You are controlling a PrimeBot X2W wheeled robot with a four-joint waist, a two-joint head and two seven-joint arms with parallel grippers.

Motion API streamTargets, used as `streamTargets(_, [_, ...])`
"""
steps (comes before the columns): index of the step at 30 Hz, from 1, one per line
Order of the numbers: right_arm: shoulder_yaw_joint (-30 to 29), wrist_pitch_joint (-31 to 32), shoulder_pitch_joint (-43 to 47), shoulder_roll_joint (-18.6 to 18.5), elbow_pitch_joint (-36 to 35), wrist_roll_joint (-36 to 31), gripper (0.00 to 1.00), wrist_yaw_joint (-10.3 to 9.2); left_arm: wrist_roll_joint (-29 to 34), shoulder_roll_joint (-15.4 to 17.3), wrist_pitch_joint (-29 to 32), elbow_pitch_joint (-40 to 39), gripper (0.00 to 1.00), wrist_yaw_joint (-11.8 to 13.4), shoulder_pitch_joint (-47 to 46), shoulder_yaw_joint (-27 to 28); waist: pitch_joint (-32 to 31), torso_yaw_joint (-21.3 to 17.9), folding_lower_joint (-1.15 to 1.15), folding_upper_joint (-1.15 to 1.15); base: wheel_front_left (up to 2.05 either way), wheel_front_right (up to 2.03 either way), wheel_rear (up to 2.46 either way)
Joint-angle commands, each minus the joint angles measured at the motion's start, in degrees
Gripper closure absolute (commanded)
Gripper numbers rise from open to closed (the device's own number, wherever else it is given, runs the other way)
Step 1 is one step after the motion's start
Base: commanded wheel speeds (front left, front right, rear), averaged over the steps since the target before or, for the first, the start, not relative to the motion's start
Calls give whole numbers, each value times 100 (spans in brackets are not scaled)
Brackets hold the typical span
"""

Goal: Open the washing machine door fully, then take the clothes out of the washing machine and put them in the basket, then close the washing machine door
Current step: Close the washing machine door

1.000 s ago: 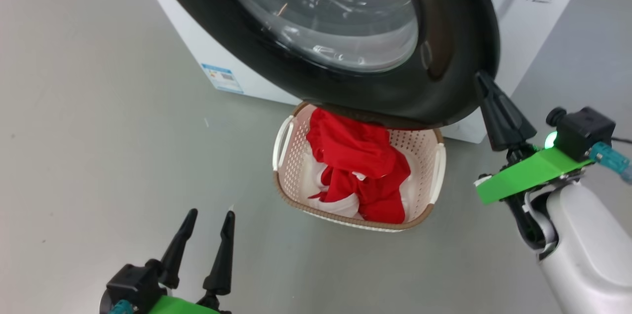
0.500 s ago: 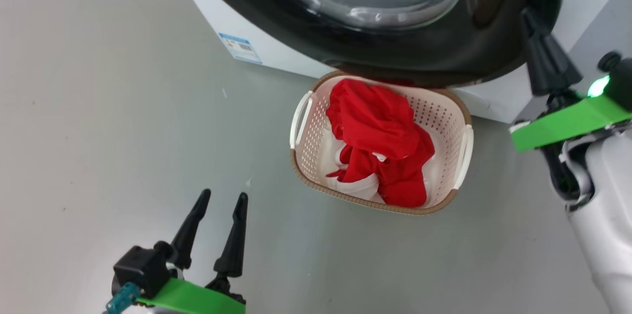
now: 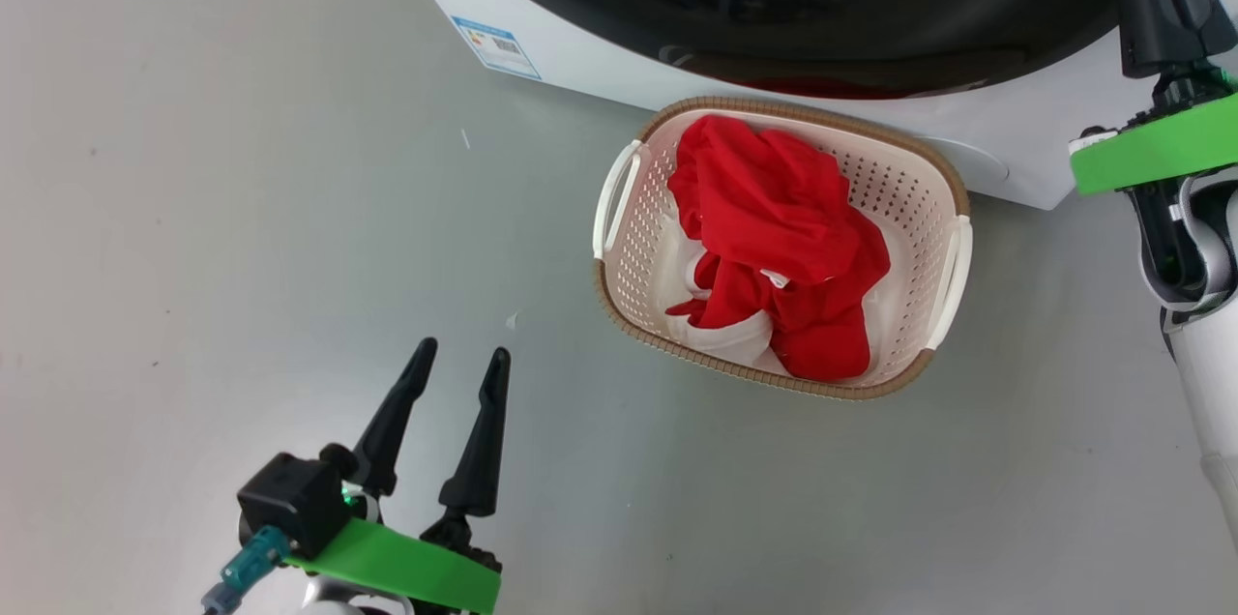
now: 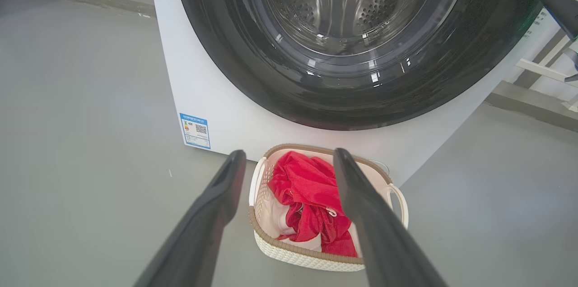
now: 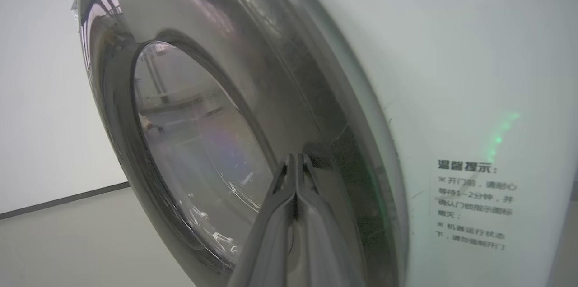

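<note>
Washing machine (image 4: 203,75) comes first: the big white box stands right ahead of both your hands. Next is the washing machine door (image 4: 235,52), round and black, lying flat against the front. It looks closed, but you cannot tell if it has clicked. Your right gripper (image 5: 295,163) has its two fingers pressed together, holding nothing, with the tips at the door's black rim. I think they are together to make one stiff poker for pushing. The basket (image 3: 643,257) sits on the floor (image 3: 193,209) ahead of your left gripper (image 3: 462,351) and off to its right, close under the door. The clothes (image 3: 774,228), red and white, are piled inside it, so the taking-out part looks done. Your left gripper is spread wide and empty, high above the floor, well apart from the basket, likely to keep out of the door's way.
</note>
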Motion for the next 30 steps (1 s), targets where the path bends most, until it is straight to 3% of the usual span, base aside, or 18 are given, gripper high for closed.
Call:
streamTargets(1, [-100,-29,-239,-21,-103,-61,100,-32,-51,87,-70,-148,0,-32,-114,170,52,24,0,0,0,0,0])
streamTargets(7, [-154,-29,-350,-1,-91,-80,100,-32,-65,87,-70,-128,0,-32,-169,155,85,17,0,0,0,0,0])
streamTargets(16, [446,-29,255,102,-127,-96,99,-32,89,87,-70,35,0,-32,-98,283,-223,-168,0,0,0,0,0])
streamTargets(22, [572,-29,825,192,-210,-76,48,-32,271,87,-70,147,0,-32,-33,414,-443,-362,0,0,0,0,0])
streamTargets(23, [592,-29,916,200,-227,-77,26,-32,304,87,-70,162,0,-32,-23,441,-478,-399,0,0,0,0,0])
streamTargets(25, [579,-29,1090,227,-265,-66,0,-32,365,87,-70,194,0,-32,3,503,-549,-476,0,0,0,0,0])
streamTargets(30, [526,-29,1504,304,-366,-73,0,-32,498,87,-70,255,0,-32,83,629,-734,-667,0,0,0,0,0])
